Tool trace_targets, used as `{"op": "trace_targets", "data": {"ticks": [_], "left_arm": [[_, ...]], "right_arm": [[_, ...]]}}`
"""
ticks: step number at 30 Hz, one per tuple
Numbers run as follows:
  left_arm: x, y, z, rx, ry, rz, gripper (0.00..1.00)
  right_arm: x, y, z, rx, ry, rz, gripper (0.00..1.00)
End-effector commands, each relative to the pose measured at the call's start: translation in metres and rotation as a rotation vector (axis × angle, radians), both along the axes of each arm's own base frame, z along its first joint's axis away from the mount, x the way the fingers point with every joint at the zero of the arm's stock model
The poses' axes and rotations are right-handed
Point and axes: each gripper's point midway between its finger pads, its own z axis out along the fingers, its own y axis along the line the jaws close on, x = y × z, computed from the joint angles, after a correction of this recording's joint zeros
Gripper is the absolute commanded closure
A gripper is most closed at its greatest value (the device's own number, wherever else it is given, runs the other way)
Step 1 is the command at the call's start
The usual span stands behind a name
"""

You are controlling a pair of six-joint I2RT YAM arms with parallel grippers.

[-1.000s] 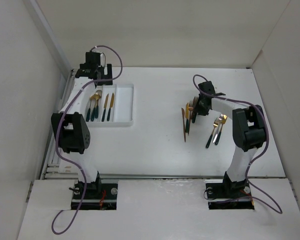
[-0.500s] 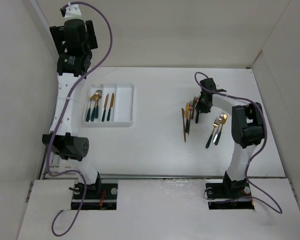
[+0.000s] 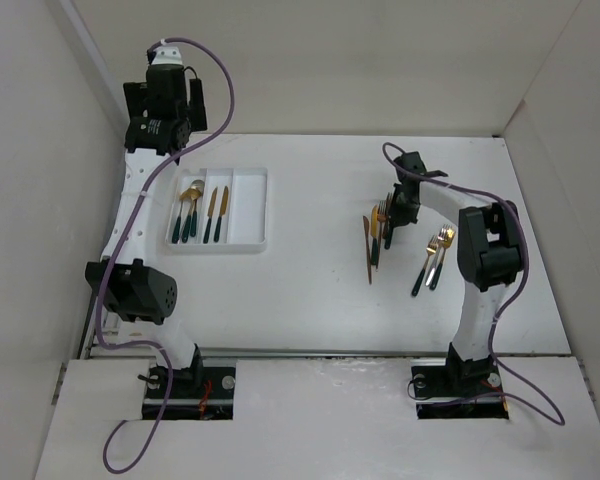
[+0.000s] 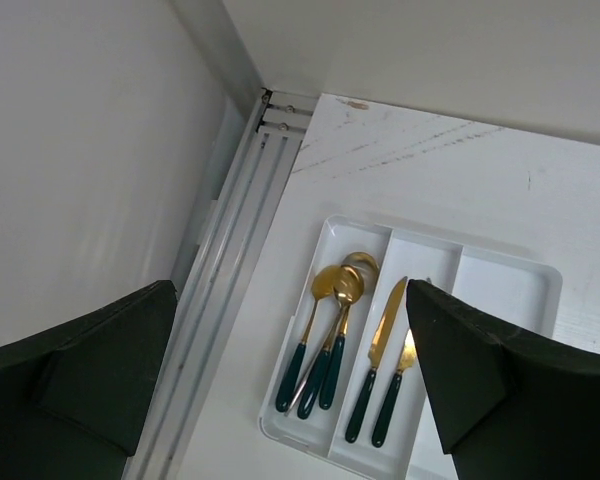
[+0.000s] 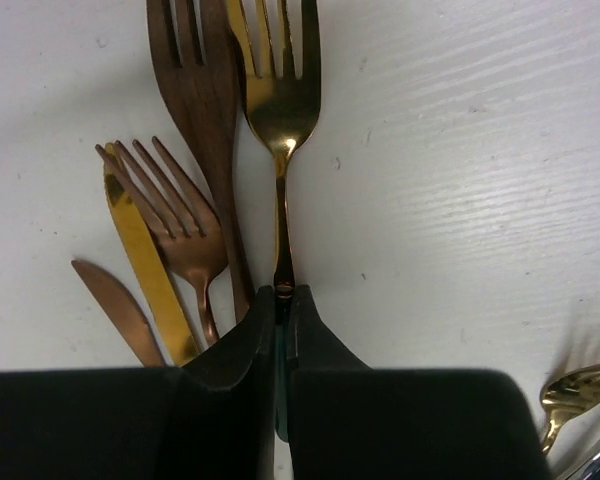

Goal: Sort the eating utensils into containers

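In the right wrist view we could see only part of the handle of the gold-headed metal fork (image 5: 278, 110): it was held between the black right jaws, and the top edge cut off its tine tips. The dull brown fork (image 5: 208, 110) beside it was cropped likewise. At the lower right, the edge clipped a gold utensil head (image 5: 570, 395), its kind unclear. From the left wrist, one dark left jaw hid the near right corner of the shallow white plastic tray (image 4: 505, 290).

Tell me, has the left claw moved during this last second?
Yes. The left claw rose from the white tray's far edge, up and back toward the rear wall.
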Motion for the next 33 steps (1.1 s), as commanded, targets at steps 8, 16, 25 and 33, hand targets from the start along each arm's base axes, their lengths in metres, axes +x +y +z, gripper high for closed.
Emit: {"op": "trace_targets", "data": {"ticks": [8, 16, 25, 33], "left_arm": [[-0.017, -0.072, -0.004, -0.148, 0.058, -0.398, 0.00], [-0.067, -0.213, -0.048, -0.257, 0.229, -0.894, 0.11], [-0.143, -0.342, -0.046, -0.426, 0.303, -1.394, 0.10], [-0.148, -0.361, -0.085, -0.402, 0.366, -1.379, 0.21]], "right_arm": [[-0.016, -0.024, 0.043, -0.092, -0.119, -0.089, 1.00], [-0.021, -0.003, 0.157, -0.015, -0.446, -0.131, 1.00], [-0.023, 0.122, 0.246, 0.421, -0.628, 0.013, 1.00], [-0.033, 0.164, 0.270, 0.546, -0.626, 0.064, 1.00]]}}
